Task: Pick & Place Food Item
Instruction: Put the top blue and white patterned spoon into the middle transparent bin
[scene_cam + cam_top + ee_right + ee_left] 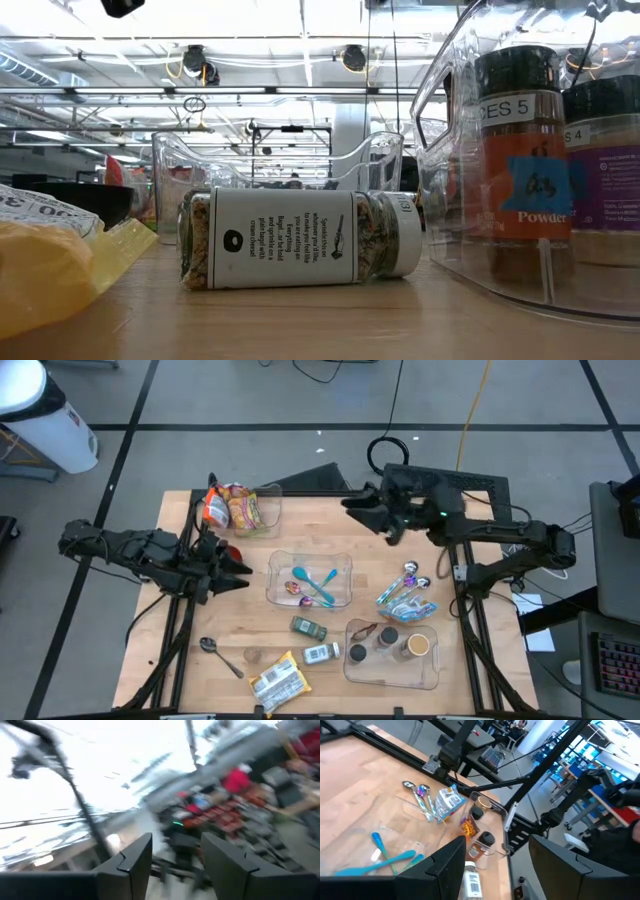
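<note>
Fingers of the left gripper [240,570] stand parted and empty just beside the tray [345,565], nearer than the raised, parted right gripper [352,508].

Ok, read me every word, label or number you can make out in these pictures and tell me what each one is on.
"CES 5": top label of the orange spice jar in the clear bin.
"Powder": lower label of that same jar.
"S 4": neighbouring purple-labelled spice jar.
Seasoning jar lying on its side: print too small to read.
Yellow snack packet: lettering cut off, unreadable.
</note>
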### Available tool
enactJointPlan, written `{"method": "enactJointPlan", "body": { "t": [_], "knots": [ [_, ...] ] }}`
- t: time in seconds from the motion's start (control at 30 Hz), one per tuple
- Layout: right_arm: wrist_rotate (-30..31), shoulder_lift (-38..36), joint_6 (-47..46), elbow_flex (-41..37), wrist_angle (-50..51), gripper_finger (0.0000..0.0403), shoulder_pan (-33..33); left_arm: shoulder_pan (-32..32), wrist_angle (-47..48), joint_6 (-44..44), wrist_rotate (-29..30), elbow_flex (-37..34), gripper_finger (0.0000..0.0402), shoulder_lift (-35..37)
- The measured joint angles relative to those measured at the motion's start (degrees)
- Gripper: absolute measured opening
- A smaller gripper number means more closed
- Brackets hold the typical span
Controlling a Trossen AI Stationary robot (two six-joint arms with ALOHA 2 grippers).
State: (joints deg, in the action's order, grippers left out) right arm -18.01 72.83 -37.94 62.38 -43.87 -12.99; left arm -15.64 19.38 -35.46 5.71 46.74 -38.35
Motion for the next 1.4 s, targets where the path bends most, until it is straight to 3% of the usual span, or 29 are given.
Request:
{"method": "enactJointPlan", "body": {
  "t": [0.1,0.3,0.47,0.8,0.97,1.2,1.4],
  "knots": [
    [1.8,-3.4,5.8,2.5,7.3,0.0156,2.2,0.0,0.0,1.8,1.3,0.0,0.0225,0.0],
    [16.4,-6.9,27.3,16.4,48.6,0.0145,9.1,0.3,0.0,4.5,3.9,0.0,0.0225,0.0],
    [27.0,-6.0,34.0,24.9,72.7,0.0144,13.8,1.4,0.0,7.0,5.5,0.0,0.0225,0.0],
    [27.7,0.1,37.8,25.4,106.6,0.0145,19.1,5.6,0.0,8.8,7.5,0.0,0.0225,0.0],
    [26.7,4.5,46.5,24.7,114.1,0.0146,18.8,8.2,0.0,9.1,7.5,0.0,0.0225,0.0],
    [24.8,8.3,52.4,19.1,115.0,0.0146,14.6,10.1,-0.1,7.7,7.4,0.0,0.0225,-0.8],
    [19.3,7.7,59.9,11.3,115.0,0.0146,11.9,10.1,-0.1,5.7,7.4,0.0,0.0225,-3.7]
  ]
}}
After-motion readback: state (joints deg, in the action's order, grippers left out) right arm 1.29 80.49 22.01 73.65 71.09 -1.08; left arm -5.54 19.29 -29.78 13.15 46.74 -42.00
